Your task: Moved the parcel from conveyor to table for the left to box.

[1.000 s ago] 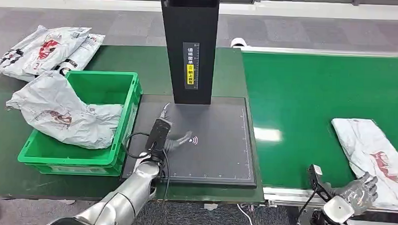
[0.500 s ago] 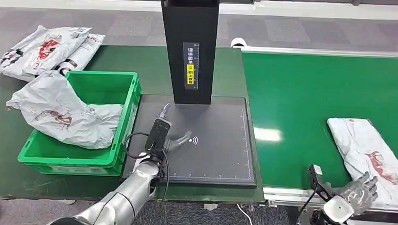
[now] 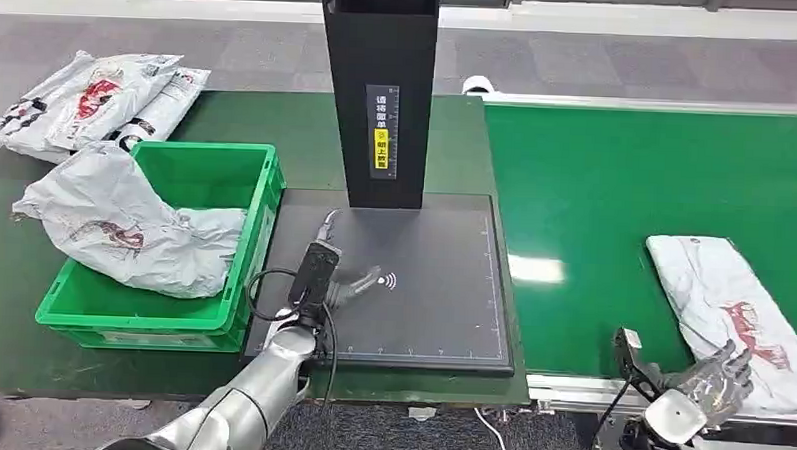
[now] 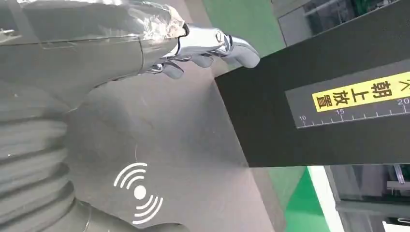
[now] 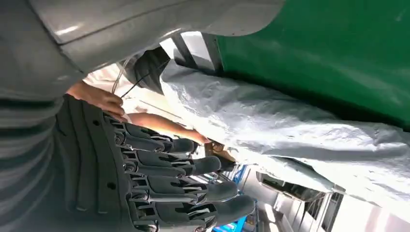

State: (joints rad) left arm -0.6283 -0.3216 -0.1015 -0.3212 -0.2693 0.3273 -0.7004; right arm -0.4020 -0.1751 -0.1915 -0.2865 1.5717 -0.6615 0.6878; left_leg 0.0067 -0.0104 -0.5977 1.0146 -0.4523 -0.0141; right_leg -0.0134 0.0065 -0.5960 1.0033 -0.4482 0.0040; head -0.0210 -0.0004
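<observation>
- parcel (image 3: 729,317): grey poly mailer with red print, lying flat on the green conveyor (image 3: 616,193), right side of the head frame, its near end at the belt edge
- right hand (image 3: 717,376): lower right of frame, at the parcel's near end, fingers spread and holding nothing; wrist view shows the fingers (image 5: 193,166) just beside the bag's underside, contact unclear
- left hand (image 3: 350,283): frame centre, over the black scanner pad (image 3: 442,287), fingers loosely apart, nothing held
- black scanner column (image 3: 379,94) upright at the pad's far edge
- green crate (image 3: 246,180) on the bench (image 3: 308,122), left of the pad, crumpled grey mailer (image 3: 124,230) draped over its left wall
- more mailers (image 3: 89,99) piled upper left
</observation>
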